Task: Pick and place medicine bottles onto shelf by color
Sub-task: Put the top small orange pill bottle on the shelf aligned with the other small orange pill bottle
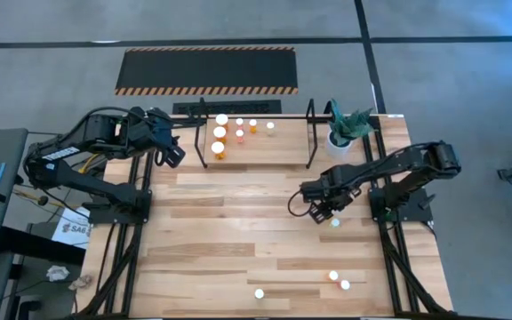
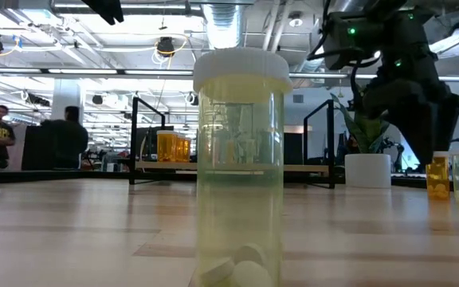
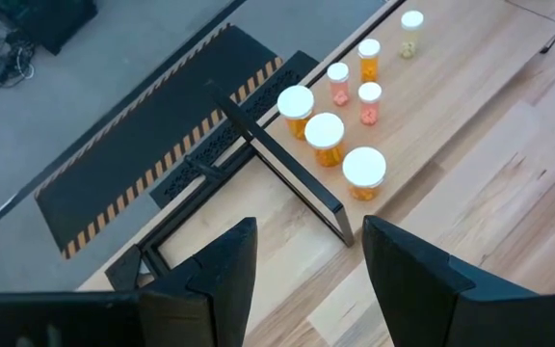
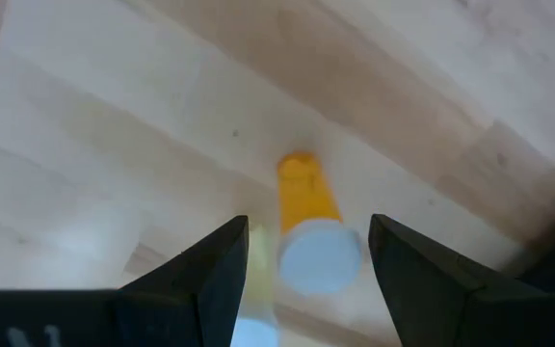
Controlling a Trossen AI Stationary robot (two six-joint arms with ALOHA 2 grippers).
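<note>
Orange medicine bottle [image 4: 308, 217] with white cap, standing upright on the desk [image 1: 238, 231] toward its right edge, long axis vertical. It sits directly beneath the right tool [image 1: 324, 212], between that tool's spread, empty fingers [image 4: 210, 270]; a straight descent would likely bracket it. Left tool [image 3: 306, 280], released and empty, hovers at the shelf's [image 1: 256, 133] left end, far corner.
</note>
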